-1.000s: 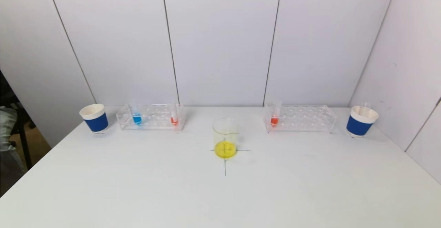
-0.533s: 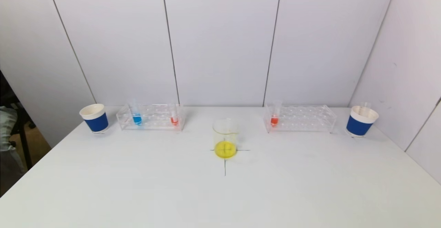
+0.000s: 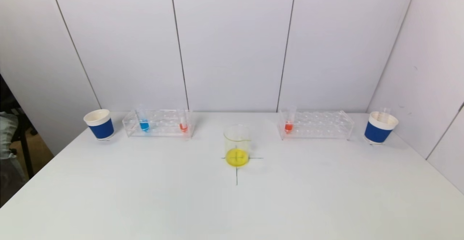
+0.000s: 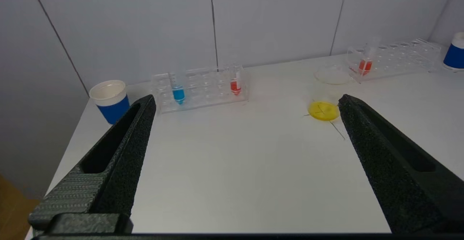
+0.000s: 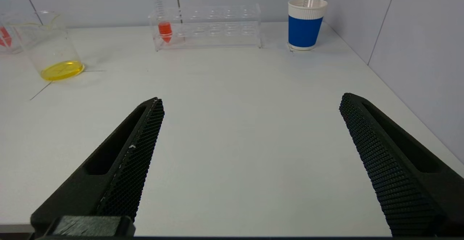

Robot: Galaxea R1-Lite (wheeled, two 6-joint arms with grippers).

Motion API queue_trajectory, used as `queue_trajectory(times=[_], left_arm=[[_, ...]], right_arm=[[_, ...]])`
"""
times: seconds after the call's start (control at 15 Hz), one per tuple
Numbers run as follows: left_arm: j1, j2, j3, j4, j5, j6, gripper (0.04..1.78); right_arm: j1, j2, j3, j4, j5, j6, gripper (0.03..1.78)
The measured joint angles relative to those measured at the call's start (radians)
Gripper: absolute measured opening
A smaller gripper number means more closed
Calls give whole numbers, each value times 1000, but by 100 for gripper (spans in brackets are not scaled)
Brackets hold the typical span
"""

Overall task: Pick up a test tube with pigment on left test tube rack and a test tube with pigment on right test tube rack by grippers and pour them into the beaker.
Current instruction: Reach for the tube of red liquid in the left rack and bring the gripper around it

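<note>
Test tubes with pigment stand in two clear racks at the rear of the white tabletop [image 3: 145, 203].

Head view: the left test tube rack [image 3: 159, 123], centre-left of the frame, holds a blue tube [image 3: 144, 123] and a red tube [image 3: 183, 124]. The right test tube rack [image 3: 315, 124], centre-right, holds one red-orange tube [image 3: 288, 124] at its inner end. The beaker [image 3: 237, 145], with a shallow yellow layer, stands at mid-frame on a drawn cross. A blue-banded paper cup sits at each outer end, the left cup [image 3: 99, 124] and the right cup [image 3: 380, 127]. Neither arm appears. Compared with the frames from the preceding second, nothing on the table has shifted, but the left gripper has risen and is moving; a reach is under way and both tubes remain to be fetched.

Left wrist view: the left gripper [image 4: 246, 102] has its fingers [image 4: 119, 153] spread wide and empty, hanging above the near tabletop, well apart from the left rack in the upper-centre of the frame.

Right wrist view: the right gripper [image 5: 250, 100] likewise has fingers [image 5: 127, 153] wide and empty, with the right rack at upper-centre, well apart. A thin clear rod or tube stands in the right cup.

No brand, label or legible writing is visible; faint graduation marks on the glassware cannot be read.
</note>
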Motion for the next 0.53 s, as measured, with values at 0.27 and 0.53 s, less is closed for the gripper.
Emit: queue_trajectory(times=[0.27,0.53], left_arm=[[0,248,29,-221,-33,-4,176],[0,503,56,-483,-35,-6,176]], right_arm=[[0,0,0,0,0,0,176],[0,0,0,0,0,0,176]])
